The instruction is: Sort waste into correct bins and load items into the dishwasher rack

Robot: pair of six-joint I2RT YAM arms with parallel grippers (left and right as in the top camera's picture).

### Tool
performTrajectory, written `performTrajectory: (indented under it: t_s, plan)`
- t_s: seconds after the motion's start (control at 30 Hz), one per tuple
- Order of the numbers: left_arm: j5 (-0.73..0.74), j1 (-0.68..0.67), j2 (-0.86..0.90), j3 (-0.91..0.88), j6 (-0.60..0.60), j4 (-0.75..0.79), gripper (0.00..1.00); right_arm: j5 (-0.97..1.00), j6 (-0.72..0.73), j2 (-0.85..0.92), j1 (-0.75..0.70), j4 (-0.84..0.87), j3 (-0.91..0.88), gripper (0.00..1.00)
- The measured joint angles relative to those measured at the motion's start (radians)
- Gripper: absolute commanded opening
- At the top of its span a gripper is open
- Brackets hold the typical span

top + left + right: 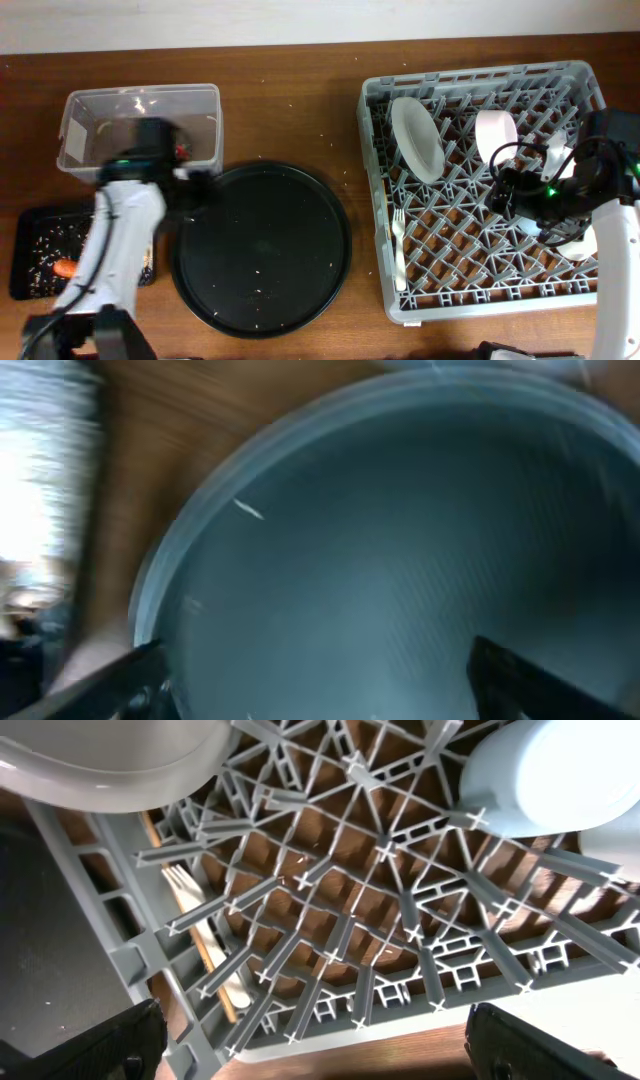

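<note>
The grey dishwasher rack (380, 200) stands at the right and holds the pale plate (417, 138) on edge, the pink bowl (497, 132) and the white fork (399, 235). A white cup (582, 246) lies by my right arm. My right gripper (508, 190) hovers open and empty over the rack floor (330, 920); its view shows the plate (100, 755), the fork (190, 905) and a pale-blue cup (550, 775). My left gripper (195, 182) is open and empty (320, 670) at the round tray's rim, beside the clear tub (140, 100), which holds the red wrapper (181, 151).
The large round black tray (262, 248) lies in the middle, with a few crumbs; the left wrist view shows it blurred (400, 560). The flat black tray (25, 250) at the front left holds rice scraps and an orange carrot (65, 267). My left arm partly covers it.
</note>
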Motion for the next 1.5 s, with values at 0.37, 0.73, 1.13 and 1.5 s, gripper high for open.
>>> performTrajectory:
  t_s: [0.37,0.73,1.13,1.5]
  plan:
    - [0.037,0.018,-0.041,0.337,0.262,-0.468,0.93,-0.005,-0.042,-0.009,0.281,0.053,-0.003,0.98]
    - [0.037,0.018,-1.107,-0.379,0.290,0.093,0.99,0.093,-0.043,-0.977,0.281,0.293,-0.330,0.98]
    - [0.038,0.018,-1.202,-0.392,0.290,-0.147,0.99,0.118,-0.054,-1.056,0.281,0.157,-0.334,0.98]
    - [0.038,0.018,-1.202,-0.393,0.290,-0.148,0.99,0.190,-0.080,-1.090,0.281,0.357,-0.505,0.98]
